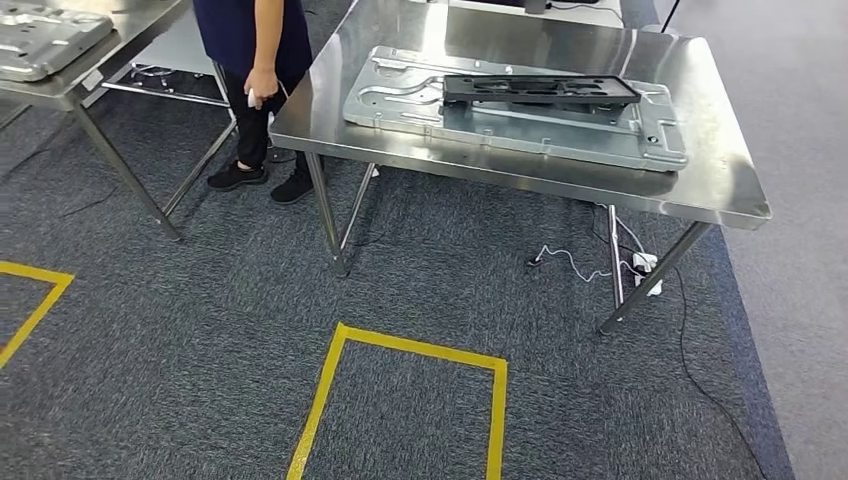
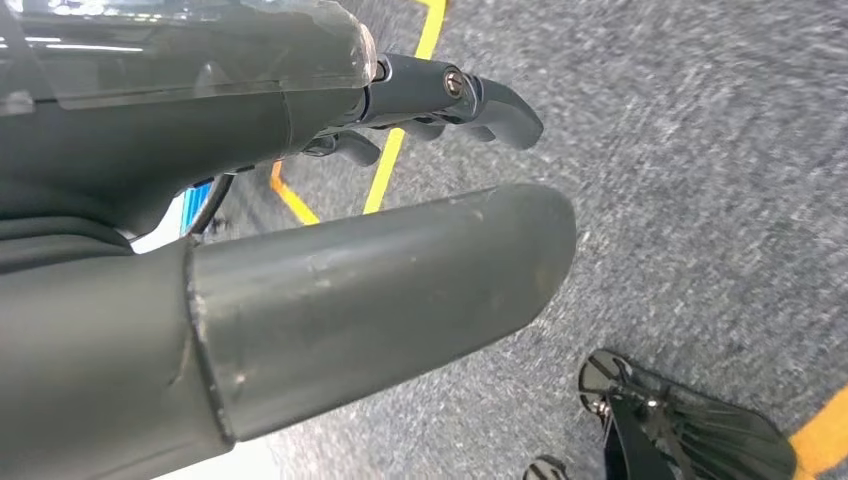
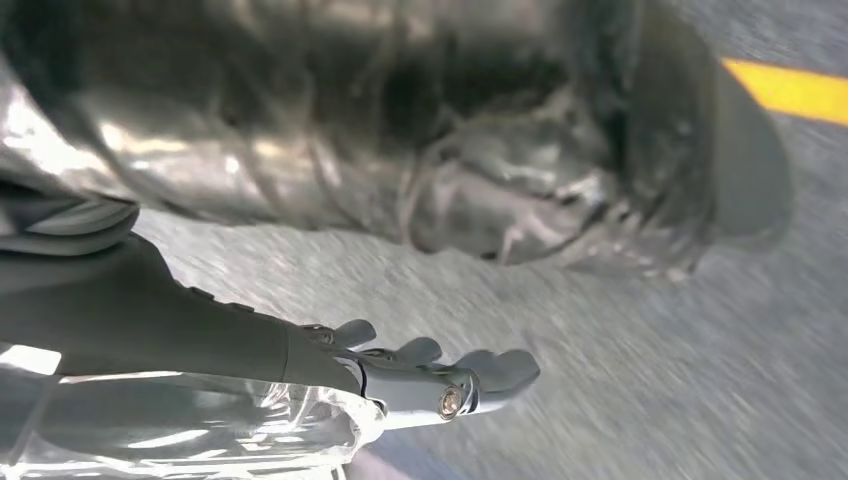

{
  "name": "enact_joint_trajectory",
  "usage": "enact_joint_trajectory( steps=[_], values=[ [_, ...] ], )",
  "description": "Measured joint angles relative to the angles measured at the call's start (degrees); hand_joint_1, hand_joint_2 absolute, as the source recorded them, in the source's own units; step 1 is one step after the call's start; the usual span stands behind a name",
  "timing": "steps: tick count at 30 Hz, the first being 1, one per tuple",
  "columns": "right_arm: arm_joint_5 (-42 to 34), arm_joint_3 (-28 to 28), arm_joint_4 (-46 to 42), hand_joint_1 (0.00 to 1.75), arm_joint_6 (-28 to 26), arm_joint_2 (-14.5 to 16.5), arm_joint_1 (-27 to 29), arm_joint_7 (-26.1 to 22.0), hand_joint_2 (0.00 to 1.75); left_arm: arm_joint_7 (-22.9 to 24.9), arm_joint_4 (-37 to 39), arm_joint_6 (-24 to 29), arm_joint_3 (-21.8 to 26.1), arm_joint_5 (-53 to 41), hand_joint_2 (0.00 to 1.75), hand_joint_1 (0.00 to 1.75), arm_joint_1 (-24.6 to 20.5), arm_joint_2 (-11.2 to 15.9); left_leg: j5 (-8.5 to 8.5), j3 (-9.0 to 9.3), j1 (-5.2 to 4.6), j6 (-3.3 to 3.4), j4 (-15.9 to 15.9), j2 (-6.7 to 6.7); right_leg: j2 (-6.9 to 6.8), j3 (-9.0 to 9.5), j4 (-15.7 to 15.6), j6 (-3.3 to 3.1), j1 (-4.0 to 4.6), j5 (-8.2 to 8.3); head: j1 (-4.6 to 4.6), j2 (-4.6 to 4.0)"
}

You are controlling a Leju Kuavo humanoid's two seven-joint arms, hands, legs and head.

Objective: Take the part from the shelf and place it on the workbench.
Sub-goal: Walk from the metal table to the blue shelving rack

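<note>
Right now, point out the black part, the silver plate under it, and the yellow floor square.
black part (image 1: 540, 89), head view, middle of its top face
silver plate (image 1: 560, 135), head view, bare front strip
yellow floor square (image 1: 420, 348), head view, far tape edge

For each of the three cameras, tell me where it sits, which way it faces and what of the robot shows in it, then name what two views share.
Head view: high on the body, facing forward and down at a steel table bearing a metal plate with a black part, a person beside it; no arms.
Left wrist view: behind the left hand, facing the carpet.
Right wrist view: behind the right hand, facing carpet.
Shared: head and left wrist views both show yellow floor tape.
</note>
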Motion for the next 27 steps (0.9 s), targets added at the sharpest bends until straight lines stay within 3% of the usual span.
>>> enact_joint_trajectory(
  steps=[1, 3, 5, 7, 9, 11, 13, 14, 15, 18, 19, 20, 22, 24, 25, 27],
  values=[
    [-0.03, -0.66, 1.02, 0.0, 1.4, -0.31, -0.24, 1.02, 0.0, 0.0, 0.0, -0.02, -0.02, -0.18, 0.0, 0.0, 0.02, 0.0, 0.03, -0.07, 0.0, -0.09, 0.17, -0.8, 0.76, 2.09, -4.02, -0.26, 0.0, 2.19, 0.01, 0.0],
    [0.04, -1.92, 2.84, 0.0, 4.49, -0.91, -0.71, 3.22, 0.0, 0.1, 0.0, -0.04, -0.09, -0.55, 0.0, 0.0, -0.08, -0.04, 0.13, -0.42, -0.02, -0.52, 0.57, -2.11, 3.61, 5.42, -11.04, -0.77, 0.01, 4.78, 0.0, 0.0],
    [0.26, -3.03, 4.44, 0.0, 7.43, -1.35, -1.26, 5.61, 0.0, 0.32, 0.0, -0.04, -0.15, -0.84, 0.0, 0.0, -0.25, -0.05, 0.44, -1.0, 0.17, -1.32, 0.74, -3.24, 4.93, 6.17, -13.27, -1.04, 0.2, 5.11, -0.01, 0.01],
    [0.33, -4.05, 5.81, 0.0, 10.0, -1.49, -1.88, 7.9, 0.0, 0.54, -0.01, 0.07, -0.19, -0.98, 0.0, 0.0, -0.27, 0.06, 0.74, -1.47, 0.33, -2.13, 0.73, -4.02, 3.42, 6.21, -13.74, -1.49, 0.17, 5.6, -0.01, 0.01],
    [0.36, -5.05, 7.12, 0.0, 13.05, -1.51, -2.37, 11.44, 0.0, 0.61, -0.02, 0.26, -0.22, -1.15, 0.0, 0.0, -0.26, 0.16, -0.76, -2.49, 0.28, -2.74, 2.65, -1.91, 1.83, 6.33, -14.4, -2.24, -0.12, 6.1, -0.06, 0.01],
    [0.55, -5.81, 8.37, 0.0, 15.59, -1.49, -2.65, 15.49, 0.0, 0.55, -0.02, 0.61, -0.39, -1.44, 0.0, 0.0, -0.44, 0.13, -4.8, -5.35, 0.41, -3.34, 9.07, 1.1, 0.12, 6.13, -14.56, -2.65, -0.1, 6.27, -0.1, 0.01],
    [0.82, -6.4, 9.4, 0.0, 16.39, -1.39, -2.91, 17.7, 0.0, 0.63, -0.02, 1.32, -0.78, -1.8, 0.0, 0.0, -0.65, -0.11, -7.84, -8.29, 0.62, -3.93, 15.97, 2.0, -1.79, 5.73, -14.34, -2.67, 0.0, 6.26, -0.1, 0.02],
    [0.91, -6.66, 9.79, 0.0, 16.46, -1.32, -3.11, 18.12, 0.0, 0.73, -0.02, 1.68, -1.0, -2.02, 0.0, 0.0, -0.66, -0.28, -7.81, -8.41, 0.7, -4.11, 16.88, 2.2, -2.66, 5.56, -14.2, -2.63, 0.0, 6.23, -0.09, 0.02],
    [0.95, -6.88, 10.11, 0.0, 16.51, -1.25, -3.33, 18.21, 0.0, 0.81, -0.02, 1.92, -1.22, -2.25, 0.0, 0.0, -0.62, -0.44, -6.73, -7.25, 0.77, -4.21, 15.35, 2.51, -3.48, 5.45, -14.04, -2.55, -0.01, 6.18, -0.1, 0.01],
    [0.96, -7.21, 10.68, 0.0, 16.6, -1.11, -3.96, 17.74, 0.0, 0.92, -0.02, 2.09, -1.75, -3.06, 0.0, 0.0, -0.6, -0.79, -2.52, -0.29, 0.75, -3.77, 3.48, 4.92, -5.41, 5.46, -13.55, -1.96, 0.1, 5.85, -0.08, -0.01],
    [0.98, -7.31, 10.77, 0.0, 16.64, -1.11, -4.13, 17.49, 0.0, 0.95, -0.02, 2.08, -2.02, -3.38, 0.0, 0.0, -0.61, -0.88, -2.01, 0.93, 0.63, -3.42, 1.22, 5.47, -5.85, 5.53, -13.44, -1.62, 0.2, 5.77, -0.08, 0.0],
    [1.01, -7.43, 10.82, 0.0, 16.69, -1.13, -4.31, 17.26, 0.0, 1.0, -0.03, 2.06, -2.34, -3.75, 0.0, 0.0, -0.53, -0.95, -1.99, 1.2, 0.49, -3.06, 0.39, 5.69, -6.24, 5.61, -13.37, -1.28, 0.31, 5.74, -0.08, 0.01],
    [1.15, -7.61, 10.9, 0.0, 16.86, -1.15, -4.71, 17.02, 0.0, 1.2, -0.04, 1.99, -2.88, -4.39, 0.0, 0.0, -0.21, -1.0, -1.64, 1.07, 0.46, -2.34, 0.37, 4.71, -6.82, 5.84, -13.4, -0.59, 0.37, 5.71, -0.09, 0.01],
    [1.44, -7.69, 10.98, 0.0, 17.11, -1.15, -4.89, 17.0, 0.0, 1.46, -0.04, 1.8, -3.22, -4.77, 0.0, 0.0, -0.05, -0.99, -1.22, 1.13, 0.67, -1.52, -0.01, 3.78, -5.15, 5.44, -11.86, 0.01, 0.15, 4.25, -0.06, 0.01],
    [1.61, -7.72, 11.01, 0.0, 17.22, -1.15, -4.87, 16.99, 0.0, 1.58, -0.04, 1.67, -3.4, -4.87, 0.0, 0.0, -0.08, -0.98, -0.97, 1.14, 0.78, -1.14, -0.17, 3.3, -3.59, 4.47, -9.5, 0.23, 0.01, 2.58, -0.05, 0.01],
    [1.91, -7.84, 11.09, 0.0, 17.33, -1.15, -4.7, 16.99, 0.0, 1.69, -0.04, 1.46, -3.77, -4.89, 0.0, 0.0, -0.12, -0.94, -0.71, 0.7, 0.67, -0.69, -0.12, 2.29, -0.85, 0.99, -1.86, 0.4, -0.09, -1.44, -0.05, 0.01]
  ],
)
